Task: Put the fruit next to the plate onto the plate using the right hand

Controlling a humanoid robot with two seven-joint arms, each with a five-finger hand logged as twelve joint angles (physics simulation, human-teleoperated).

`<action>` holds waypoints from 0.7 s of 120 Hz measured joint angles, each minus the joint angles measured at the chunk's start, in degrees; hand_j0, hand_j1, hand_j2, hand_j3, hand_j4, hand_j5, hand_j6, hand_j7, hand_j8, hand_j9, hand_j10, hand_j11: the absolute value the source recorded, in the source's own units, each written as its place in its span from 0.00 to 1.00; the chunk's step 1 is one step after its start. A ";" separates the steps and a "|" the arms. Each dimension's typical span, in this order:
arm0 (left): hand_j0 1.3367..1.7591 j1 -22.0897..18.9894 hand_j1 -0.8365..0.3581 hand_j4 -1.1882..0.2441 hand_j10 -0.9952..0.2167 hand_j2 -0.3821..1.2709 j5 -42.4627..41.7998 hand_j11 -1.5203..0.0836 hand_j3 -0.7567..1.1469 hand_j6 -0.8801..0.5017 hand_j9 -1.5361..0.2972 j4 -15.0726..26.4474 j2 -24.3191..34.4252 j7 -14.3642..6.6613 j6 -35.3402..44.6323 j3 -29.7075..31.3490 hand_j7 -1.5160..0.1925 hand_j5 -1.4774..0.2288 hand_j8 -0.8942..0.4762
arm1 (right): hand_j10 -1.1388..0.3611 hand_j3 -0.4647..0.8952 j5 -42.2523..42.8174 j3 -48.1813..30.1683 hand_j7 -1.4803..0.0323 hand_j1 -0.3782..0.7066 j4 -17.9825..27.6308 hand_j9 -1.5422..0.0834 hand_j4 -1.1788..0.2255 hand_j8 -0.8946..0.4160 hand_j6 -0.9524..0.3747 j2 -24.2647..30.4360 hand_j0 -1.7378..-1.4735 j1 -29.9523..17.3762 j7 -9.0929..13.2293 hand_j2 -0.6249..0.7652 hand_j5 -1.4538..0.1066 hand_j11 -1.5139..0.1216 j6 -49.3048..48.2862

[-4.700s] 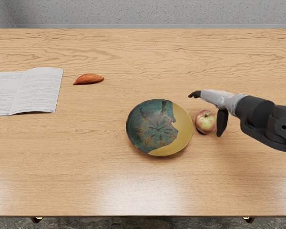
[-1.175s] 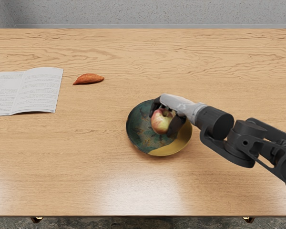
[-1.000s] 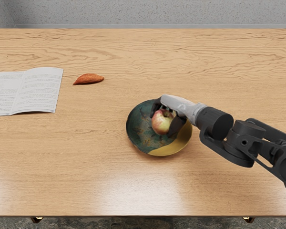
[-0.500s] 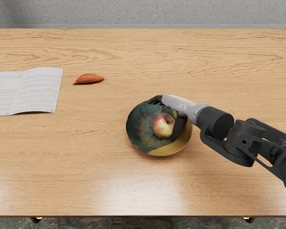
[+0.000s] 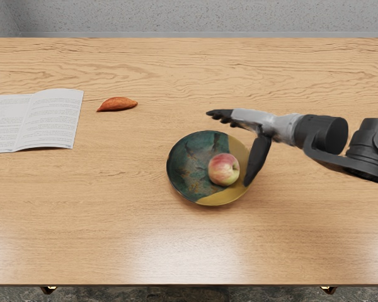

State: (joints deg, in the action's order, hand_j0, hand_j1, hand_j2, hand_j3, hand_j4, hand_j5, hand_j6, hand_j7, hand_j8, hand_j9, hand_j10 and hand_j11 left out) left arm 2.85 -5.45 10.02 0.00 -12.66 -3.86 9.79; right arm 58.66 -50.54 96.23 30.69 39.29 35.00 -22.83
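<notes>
A red-yellow apple [image 5: 223, 169] lies on the green and yellow plate [image 5: 190, 167], toward its right side. My right hand [image 5: 242, 135] hovers just above and to the right of the apple, open, with fingers spread and nothing held. Its thumb [image 5: 256, 161] hangs down beside the apple without gripping it. The right arm comes in from the picture's right edge. The left arm does not show.
An orange sweet potato [image 5: 117, 104] lies at the upper left of the wooden table [image 5: 189, 239]. An open booklet [image 5: 31, 118] lies near the left edge.
The hand carried the apple from beside the plate onto it, then let go. Since half a second ago the fingers have spread and the hand has lifted up and to the right.
</notes>
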 joint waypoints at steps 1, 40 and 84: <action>0.76 -0.02 0.99 0.83 0.82 0.23 0.00 0.95 0.40 0.64 0.84 0.00 0.00 0.00 0.00 0.00 0.89 0.87 0.65 | 0.74 0.34 -0.79 -0.34 0.96 0.05 -0.01 0.93 0.82 0.67 0.70 0.34 0.30 0.01 0.00 0.45 0.91 0.91 -0.45; 0.76 -0.03 0.99 0.83 0.82 0.23 0.00 0.95 0.40 0.64 0.84 0.00 0.00 0.00 0.01 0.00 0.89 0.87 0.65 | 0.76 0.34 -25.67 -6.38 0.97 0.03 -3.27 0.94 0.84 0.68 0.71 11.68 0.30 0.31 0.00 0.45 0.93 0.92 -11.36; 0.76 0.00 0.99 0.83 0.82 0.23 0.01 0.95 0.40 0.64 0.84 0.01 0.00 0.00 0.01 0.02 0.89 0.87 0.65 | 0.76 0.34 -34.75 -8.04 0.98 0.03 -4.92 0.95 0.84 0.68 0.72 16.57 0.30 0.06 0.00 0.45 0.93 0.92 -12.16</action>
State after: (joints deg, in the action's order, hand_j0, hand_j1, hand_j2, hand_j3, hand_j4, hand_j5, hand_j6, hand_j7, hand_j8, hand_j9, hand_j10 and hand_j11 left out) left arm 2.85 -5.45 10.03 0.00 -12.65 -3.85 9.81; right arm 23.91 -58.58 91.31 47.27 39.35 35.00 -34.99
